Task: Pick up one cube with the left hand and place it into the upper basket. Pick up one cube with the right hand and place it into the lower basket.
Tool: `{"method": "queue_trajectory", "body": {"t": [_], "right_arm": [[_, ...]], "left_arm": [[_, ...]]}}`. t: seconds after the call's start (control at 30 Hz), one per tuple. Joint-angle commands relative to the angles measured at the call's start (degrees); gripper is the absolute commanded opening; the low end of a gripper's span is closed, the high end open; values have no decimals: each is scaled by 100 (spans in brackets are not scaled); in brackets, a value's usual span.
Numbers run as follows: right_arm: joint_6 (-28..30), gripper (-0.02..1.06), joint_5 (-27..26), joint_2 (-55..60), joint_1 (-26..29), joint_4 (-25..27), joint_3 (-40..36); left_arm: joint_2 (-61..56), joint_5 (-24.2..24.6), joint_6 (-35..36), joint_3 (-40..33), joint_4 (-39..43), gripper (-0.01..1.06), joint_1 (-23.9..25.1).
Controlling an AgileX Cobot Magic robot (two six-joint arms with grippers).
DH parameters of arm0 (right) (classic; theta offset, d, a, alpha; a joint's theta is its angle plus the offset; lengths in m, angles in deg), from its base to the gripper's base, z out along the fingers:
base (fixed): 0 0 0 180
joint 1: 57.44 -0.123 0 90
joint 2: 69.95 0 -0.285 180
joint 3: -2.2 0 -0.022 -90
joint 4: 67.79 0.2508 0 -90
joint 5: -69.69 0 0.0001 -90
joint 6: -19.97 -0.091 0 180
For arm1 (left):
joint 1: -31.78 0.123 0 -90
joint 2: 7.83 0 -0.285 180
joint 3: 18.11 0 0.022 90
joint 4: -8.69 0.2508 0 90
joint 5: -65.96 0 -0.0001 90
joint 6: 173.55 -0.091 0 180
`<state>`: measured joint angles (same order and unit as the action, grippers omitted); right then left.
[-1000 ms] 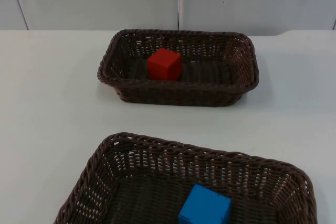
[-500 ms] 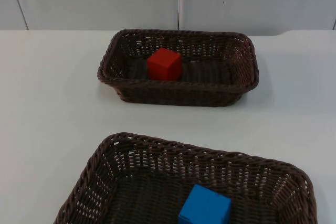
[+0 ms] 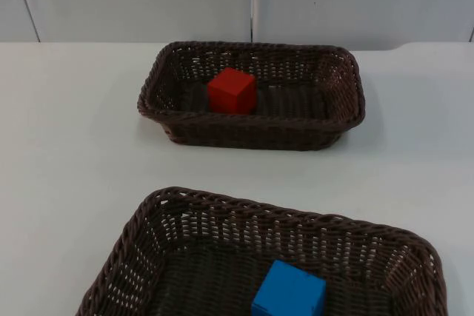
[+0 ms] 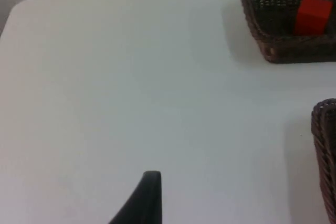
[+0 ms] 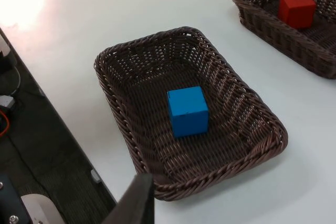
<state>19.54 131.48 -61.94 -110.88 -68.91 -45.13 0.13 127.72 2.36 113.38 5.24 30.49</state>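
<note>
From the top camera, the red cube (image 3: 232, 90) sits inside the upper basket (image 3: 348, 112), left of its middle, and the blue cube (image 3: 288, 290) rests in the lower basket (image 3: 141, 231) on the white table (image 3: 67, 153). In the left wrist view, the left gripper (image 4: 142, 203) hangs over bare table (whether its fingers are spread cannot be told), well apart from both baskets. The right wrist view has the right gripper (image 5: 137, 200) above the lower basket's rim, finger state likewise unclear.

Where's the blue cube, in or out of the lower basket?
In: blue cube sits on the lower basket floor, walls all around it.
</note>
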Motion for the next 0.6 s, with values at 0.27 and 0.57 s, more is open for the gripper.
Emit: {"method": "queue_trajectory", "body": {"t": [0.27,0.57], "right_arm": [[-42,105,4,-22,16,28,-34],[-42,105,4,-22,95,28,-34]], "left_arm": [[-16,-16,46,-29,34,105,472],[-16,-16,46,-29,34,105,472]]}}
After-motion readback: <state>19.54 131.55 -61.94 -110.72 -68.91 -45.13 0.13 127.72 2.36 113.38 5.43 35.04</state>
